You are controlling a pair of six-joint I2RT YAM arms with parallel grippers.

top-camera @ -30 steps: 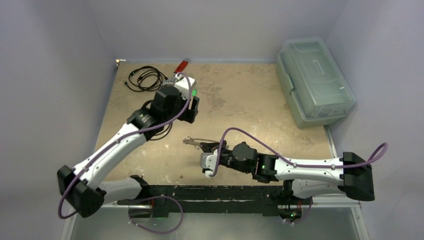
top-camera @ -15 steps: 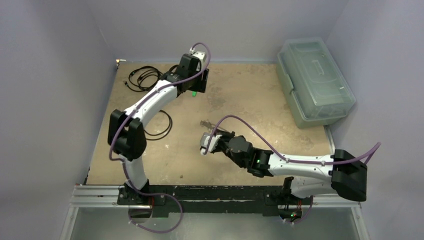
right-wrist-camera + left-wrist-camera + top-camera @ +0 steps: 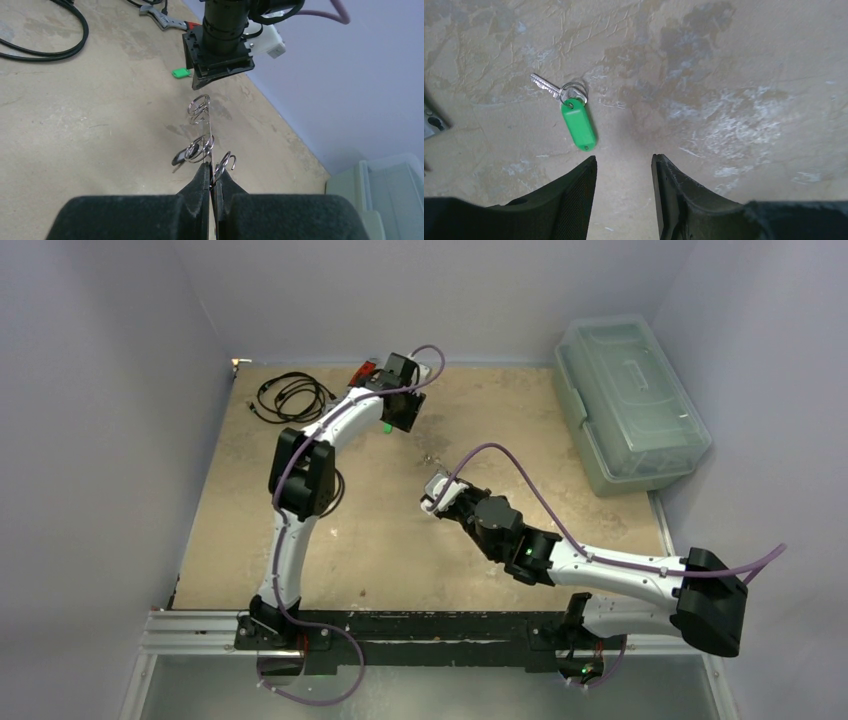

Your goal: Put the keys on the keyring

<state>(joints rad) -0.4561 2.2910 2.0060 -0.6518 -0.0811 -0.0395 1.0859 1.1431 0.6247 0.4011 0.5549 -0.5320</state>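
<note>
A key with a green tag (image 3: 579,124) lies flat on the table, its silver blade pointing up-left. My left gripper (image 3: 624,162) hovers just below and right of it, open, with only bare table between its fingers. In the top view the green key (image 3: 386,426) shows beside that gripper (image 3: 403,416) at the far side of the table. My right gripper (image 3: 211,172) is shut on the keyring (image 3: 211,137), seen edge-on as a thin upright wire. Small rings and a dark key with white (image 3: 180,158) hang on the wire. In that same view the green key (image 3: 181,73) lies beyond the ring, under the left gripper (image 3: 220,67).
A translucent lidded box (image 3: 630,400) stands at the back right. Coiled black cables (image 3: 290,395) lie at the back left, with another loop (image 3: 333,495) beside the left arm. A red-handled wrench (image 3: 167,20) lies near the back wall.
My left arm has stretched out to the far side of the table, over the green key, and its jaws have narrowed. The right gripper has carried the keyring farther up the table.
</note>
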